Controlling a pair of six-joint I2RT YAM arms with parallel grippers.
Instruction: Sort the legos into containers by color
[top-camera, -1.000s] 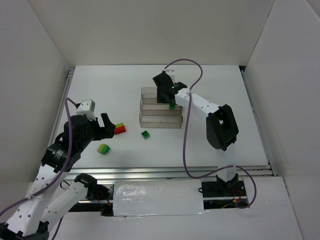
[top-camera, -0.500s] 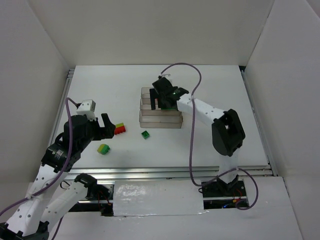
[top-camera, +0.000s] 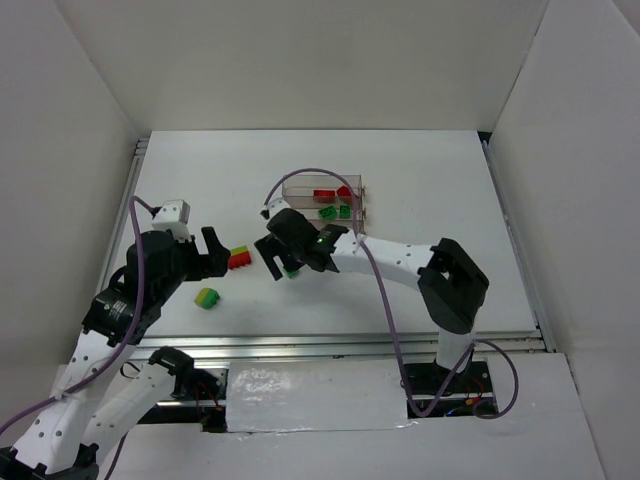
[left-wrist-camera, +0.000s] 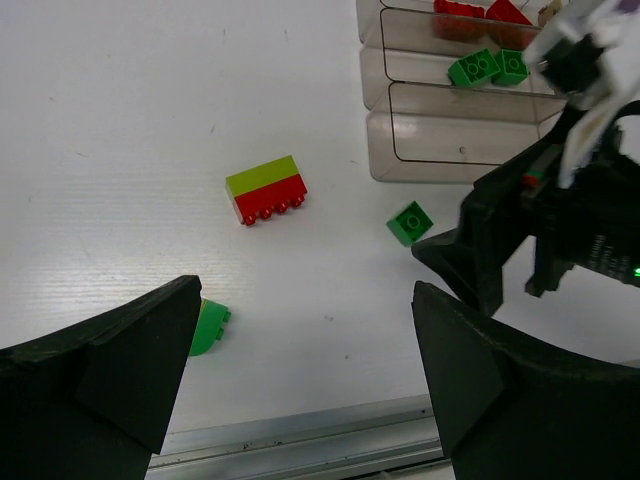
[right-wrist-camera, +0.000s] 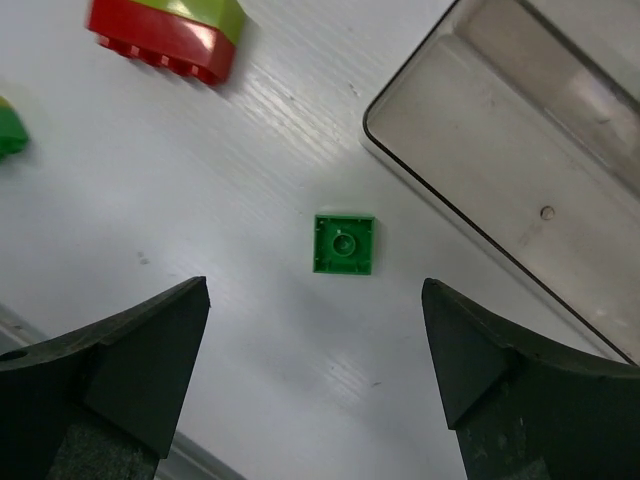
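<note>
A small green lego (right-wrist-camera: 344, 244) lies upside down on the table, just ahead of my open, empty right gripper (right-wrist-camera: 316, 288), which hovers above it (top-camera: 272, 252). A red and yellow-green stack (top-camera: 240, 259) lies to its left. A green and yellow piece (top-camera: 207, 298) sits nearer the front. My left gripper (top-camera: 212, 252) hangs open and empty beside the stack (left-wrist-camera: 266, 189). The clear containers (top-camera: 300, 185) stand behind: red legos (top-camera: 325, 195) in the far bin, green legos (left-wrist-camera: 488, 67) in the middle one. The right arm hides the near bin in the top view.
White walls close off the table at the back and on both sides. A metal rail (top-camera: 330, 345) runs along the front edge. The right arm (left-wrist-camera: 540, 230) reaches across in front of the containers, close to my left gripper.
My right gripper has opened and swung from above the containers down and left to hover over the loose green lego. Green legos now show in the middle bin. The left arm stayed still.
</note>
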